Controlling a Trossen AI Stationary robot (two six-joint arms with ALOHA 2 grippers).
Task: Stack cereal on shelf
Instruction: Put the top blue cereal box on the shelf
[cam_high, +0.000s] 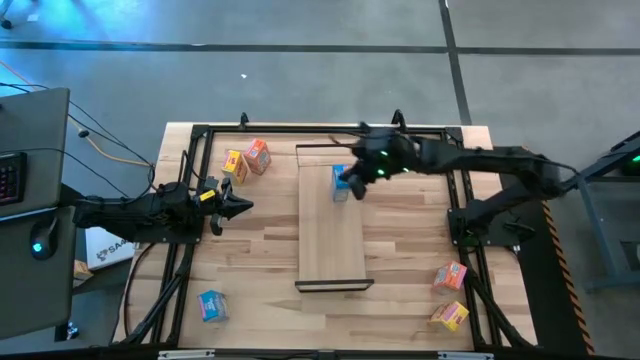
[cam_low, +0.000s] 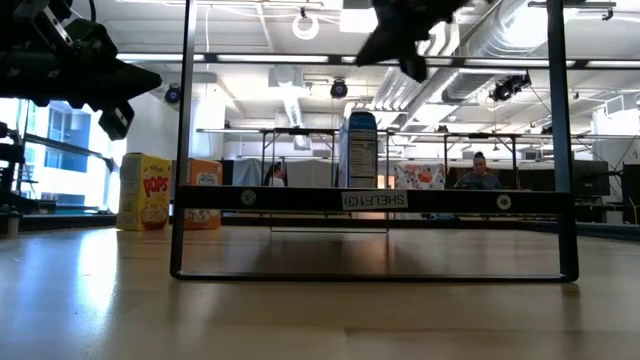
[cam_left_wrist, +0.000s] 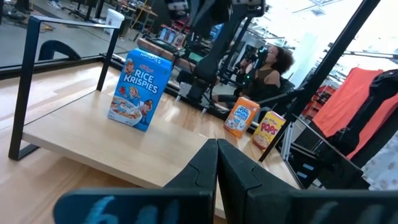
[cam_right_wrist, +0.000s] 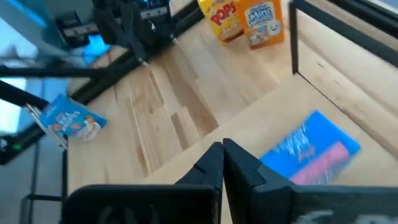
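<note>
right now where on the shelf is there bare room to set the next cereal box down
The long pale wood shelf board is bare from the upright blue cereal box down to its near black end frame. The far end is crowded: the blue box stands there with the right hand, shut, just beside it. The left hand waits off the board's left edge.

A robotics lab or open industrial workspace is shown. Exposed silver ducts (cam_low: 520, 45) and pipes are seen under a high ceiling lit by strip lights (cam_low: 290, 75), and a smooth grey concrete floor (cam_high: 300, 70) is laid around the butcher-block table (cam_high: 260, 260). Further metal-framed workbenches (cam_low: 300, 150) are ranged behind, where a person (cam_low: 478, 172) is seated (another is glimpsed in the left wrist view), and a keyboard (cam_high: 10, 178) is placed on a side desk.
</note>
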